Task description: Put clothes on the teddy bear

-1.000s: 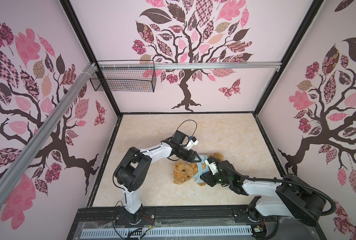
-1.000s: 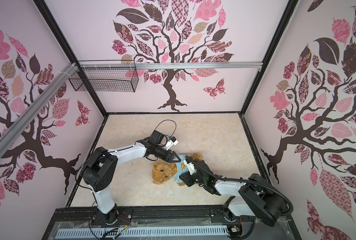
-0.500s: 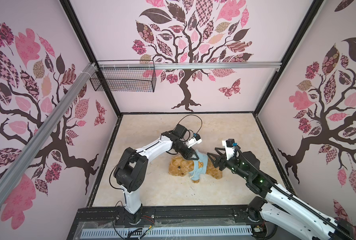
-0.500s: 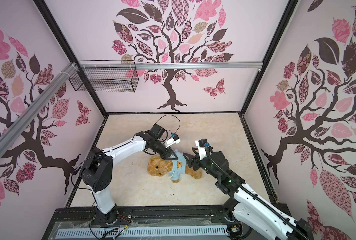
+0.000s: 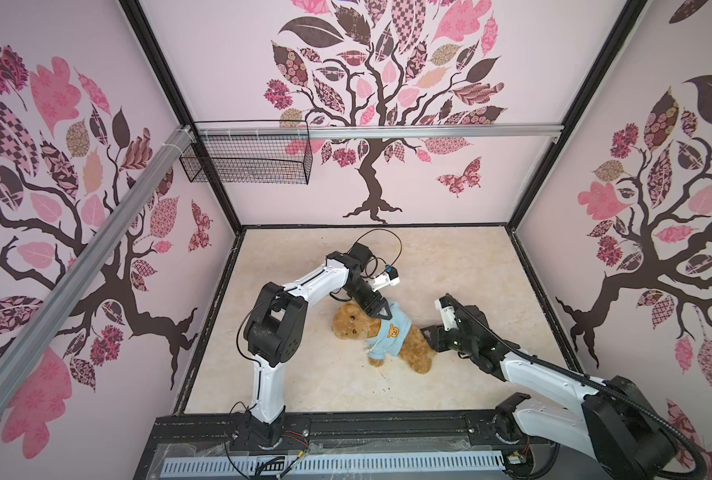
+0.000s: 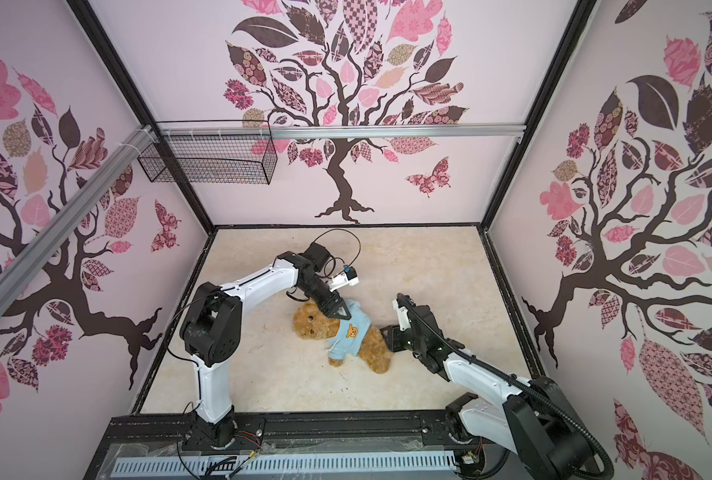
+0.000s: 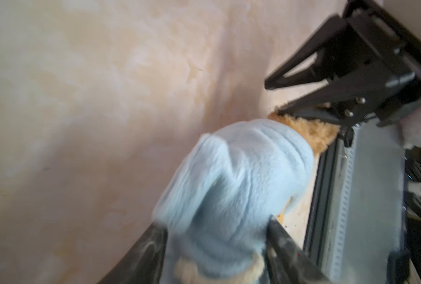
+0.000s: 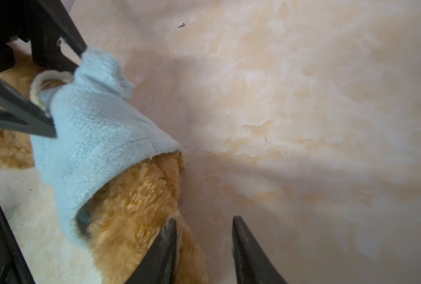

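L gripper (image 7: 215, 223): jaws spread wide, straddling hood (image 7: 234, 172) of small light-blue fleece hoodie w/ orange bear patch (image 5: 391, 332); fleece fills the gap, looks loose, not pinched.

R gripper (image 8: 204, 218): jaws part-spread, nothing betw them; one finger (image 8: 160, 250) brushes fur.

Golden-brown curly plush teddy bear (image 5: 414, 351) lies face-up on beige marbled tabletop (image 5: 304, 257), mid-floor, betw both arms; hoodie already on torso, one paw out of sleeve.

Key relation: bear's long axis runs gripper to gripper, head end at L gripper, legs at R gripper; hem (image 8: 121, 152) sits just ahead of R tips over the rump.

Judgement: R arm nearer for any hem tug along the axis toward the legs; L arm nearer for hood work.
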Controlling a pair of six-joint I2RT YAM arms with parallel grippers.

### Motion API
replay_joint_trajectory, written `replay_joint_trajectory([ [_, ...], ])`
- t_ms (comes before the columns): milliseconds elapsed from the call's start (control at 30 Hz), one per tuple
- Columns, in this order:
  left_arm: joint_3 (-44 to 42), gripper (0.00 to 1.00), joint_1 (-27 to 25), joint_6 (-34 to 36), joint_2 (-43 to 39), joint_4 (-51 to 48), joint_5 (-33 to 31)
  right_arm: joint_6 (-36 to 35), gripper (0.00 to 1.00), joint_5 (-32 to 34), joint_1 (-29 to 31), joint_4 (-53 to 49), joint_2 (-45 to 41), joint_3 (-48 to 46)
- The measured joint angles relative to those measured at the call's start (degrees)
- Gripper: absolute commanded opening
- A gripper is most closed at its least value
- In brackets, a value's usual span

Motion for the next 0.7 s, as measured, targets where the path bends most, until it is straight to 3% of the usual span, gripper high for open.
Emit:
replay_joint_trajectory([
  [133, -1.57, 0.75, 1.68, -8.35, -4.98, 6.69, -8.68, 3.85, 0.31, -4.13, 0.09, 3.5, -0.17, -2.75],
  [300, -11.32, 0.75, 0.87, -17.11, -20.94, 13.92, -20.31, 8.35, 0.3, -7.67, 2.56, 5.73, -0.63, -5.01],
  [500, -26.23, 0.72, -12.94, -19.06, -36.41, 20.35, -27.67, 14.32, 0.3, -10.32, 7.43, 10.38, -2.23, -7.5],
  [700, -38.6, 0.71, -22.25, -16.04, -42.56, 25.05, -32.35, 15.74, 0.33, -10.6, 7.48, 11.82, -3.78, -7.82],
])
